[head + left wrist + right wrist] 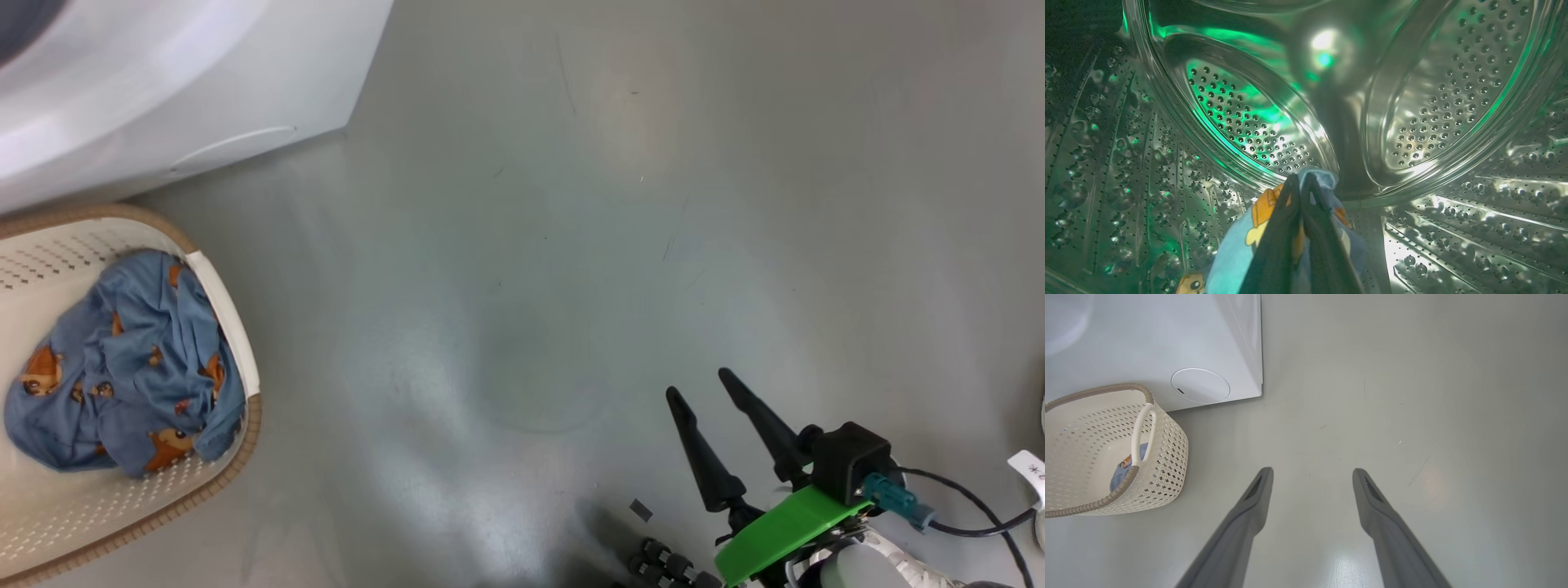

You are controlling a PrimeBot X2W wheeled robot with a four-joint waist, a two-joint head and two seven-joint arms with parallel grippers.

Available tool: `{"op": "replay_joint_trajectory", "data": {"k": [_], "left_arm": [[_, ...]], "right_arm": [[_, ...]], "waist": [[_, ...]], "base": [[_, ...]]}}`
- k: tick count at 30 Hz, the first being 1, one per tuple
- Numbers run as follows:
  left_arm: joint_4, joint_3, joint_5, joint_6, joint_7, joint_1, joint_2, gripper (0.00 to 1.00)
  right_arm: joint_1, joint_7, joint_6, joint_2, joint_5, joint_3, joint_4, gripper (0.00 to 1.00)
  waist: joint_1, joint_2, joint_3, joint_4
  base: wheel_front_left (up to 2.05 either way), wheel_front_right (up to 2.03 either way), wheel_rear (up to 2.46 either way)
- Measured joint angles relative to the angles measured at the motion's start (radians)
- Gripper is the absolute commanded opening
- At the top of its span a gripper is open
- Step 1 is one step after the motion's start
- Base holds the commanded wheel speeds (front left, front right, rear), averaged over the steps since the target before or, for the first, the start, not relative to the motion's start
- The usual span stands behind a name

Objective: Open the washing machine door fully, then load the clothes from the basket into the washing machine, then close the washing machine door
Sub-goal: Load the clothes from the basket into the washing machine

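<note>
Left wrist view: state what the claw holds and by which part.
The left claw is shut on a blue cartoon-print cloth, pinching a bunched fold of the fabric, inside the washing machine drum.

The left pincer [1301, 179], two long dark fingers, has them pressed together, the tips pinching a fold of light blue cloth printed with orange-brown animals [1229, 257]. The right pincer [696, 382] — a bright green wrist plate [784, 523] behind it — points up the head view, fingers spread wide apart.

dim washing machine [1241, 122] interior, green glare; floor [571, 245] softly, evenly lit.
</note>
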Motion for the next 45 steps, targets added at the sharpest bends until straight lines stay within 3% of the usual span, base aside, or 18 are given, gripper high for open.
{"op": "replay_joint_trajectory", "data": {"k": [7, 8, 9, 10, 11, 21, 32, 37, 45], "left_arm": [[0.113, -0.03, 0.022, -0.019, 0.034, 0.006, -0.001, 0.0], [0.128, -0.03, 0.021, -0.024, 0.04, 0.006, -0.002, 0.13], [0.146, -0.03, 0.015, -0.026, 0.057, 0.006, -0.004, 0.35], [0.164, -0.029, 0.01, -0.029, 0.072, 0.006, -0.006, 0.74], [0.178, -0.029, 0.006, -0.03, 0.082, 0.006, -0.008, 1.0], [0.237, -0.028, -0.021, -0.032, 0.168, 0.048, -0.046, 1.0], [0.241, -0.015, -0.072, -0.021, 0.064, 0.133, -0.137, 1.0], [0.24, -0.005, -0.109, -0.085, 0.025, 0.22, -0.214, 1.0], [0.167, -0.002, -0.134, -0.139, 0.003, 0.335, -0.28, 1.0]], "right_arm": [[0.001, 0.0, 0.0, 0.013, 0.002, 0.015, 0.014, 1.0], [0.001, 0.0, 0.0, 0.013, 0.002, 0.015, 0.016, 1.0], [0.001, 0.0, 0.0, 0.013, 0.002, 0.015, 0.018, 1.0], [0.001, 0.0, 0.0, 0.013, 0.002, 0.015, 0.019, 1.0], [0.001, 0.0, 0.0, 0.013, 0.002, 0.015, 0.021, 1.0], [0.006, 0.0, 0.0, 0.013, 0.006, -0.005, 0.03, 1.0], [0.022, 0.0, 0.0, 0.01, -0.001, -0.023, 0.032, 1.0], [0.022, 0.0, 0.0, 0.007, -0.01, -0.038, 0.033, 1.0], [0.026, 0.0, 0.0, -0.01, -0.037, -0.074, 0.026, 1.0]], "waist": [[-0.0001, 0.0, -0.026, -0.005], [0.0, 0.0, -0.03, -0.005], [0.0, 0.0, -0.035, -0.006], [-0.0001, 0.0, -0.039, -0.006], [0.0, 0.0, -0.044, -0.006], [-0.0001, 0.0, -0.088, 0.007], [0.0, 0.0, -0.16, 0.059], [0.0, 0.0, -0.211, 0.109], [-0.0001, 0.0, -0.283, 0.191]], "base": [[0.0, 0.0, 0.0], [0.0, 0.0, 0.0], [0.0, 0.0, 0.0], [0.0, 0.0, 0.0], [0.0, 0.0, 0.0], [0.0, 0.0, 0.0], [0.0, 0.0, 0.0], [0.0, 0.0, 0.0], [0.0, 0.0, 0.0]]}}
